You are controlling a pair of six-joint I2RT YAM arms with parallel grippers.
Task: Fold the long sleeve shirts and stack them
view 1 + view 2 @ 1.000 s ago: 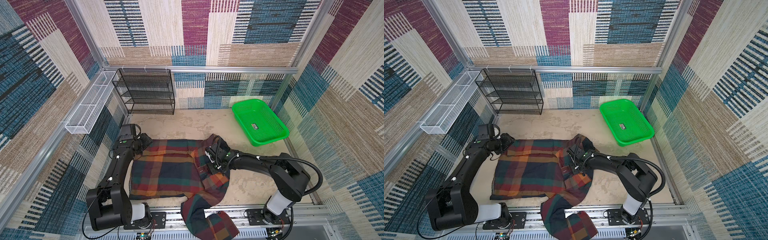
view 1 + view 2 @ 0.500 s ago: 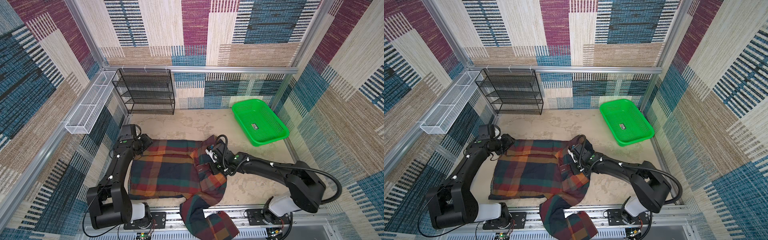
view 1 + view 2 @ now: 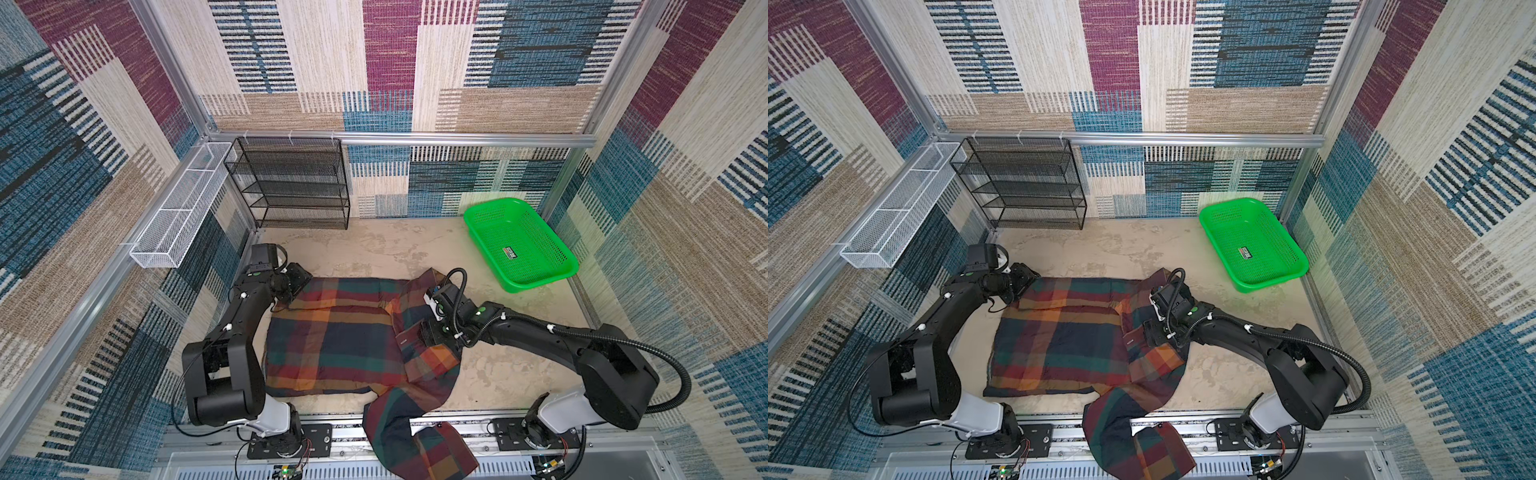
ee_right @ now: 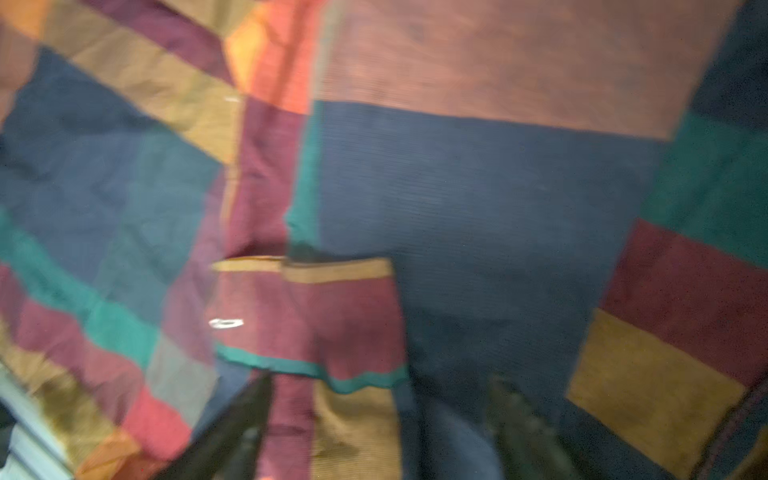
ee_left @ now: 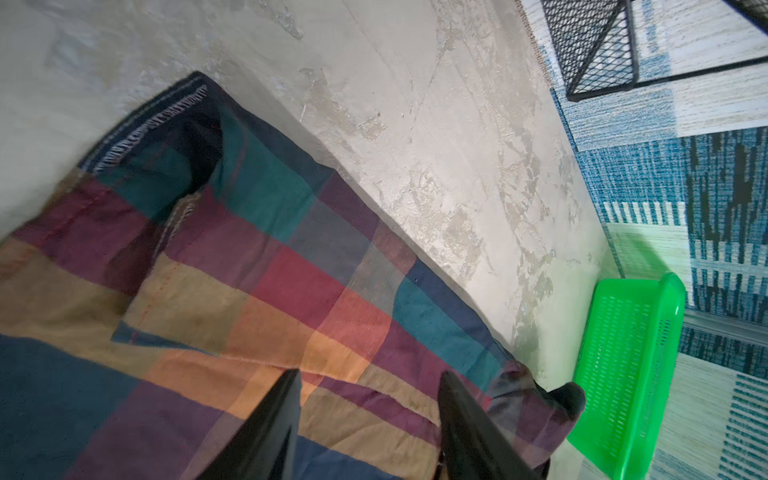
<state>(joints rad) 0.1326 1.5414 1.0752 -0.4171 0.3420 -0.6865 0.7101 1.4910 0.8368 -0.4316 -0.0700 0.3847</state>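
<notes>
Spread through the middle of the table [image 3: 374, 245]: the plaid shirt [image 3: 332, 340], body roughly squared, right side rumpled. Well apart at the far right, a green basket [image 3: 519, 245], no hazard yet.

Biggest risk: the long sleeve [image 3: 390, 432] trailing over the near edge onto the frame rail. Likely to snag there, or to drag the squared body askew when lifted.

Next, the left gripper [image 5: 368, 374]: parted, empty, hovering at the shirt's far-left corner. Liable to pinch a single layer and peel the fold apart.

Then the right gripper [image 4: 380, 386]: spread wide, holding nothing, low over the rumpled side. Blurred view, so probably in motion.

Smallest, the flap of cloth with its pale mark, just beyond those tips. Easy to miss, or to bunch under a closing pinch.
</notes>
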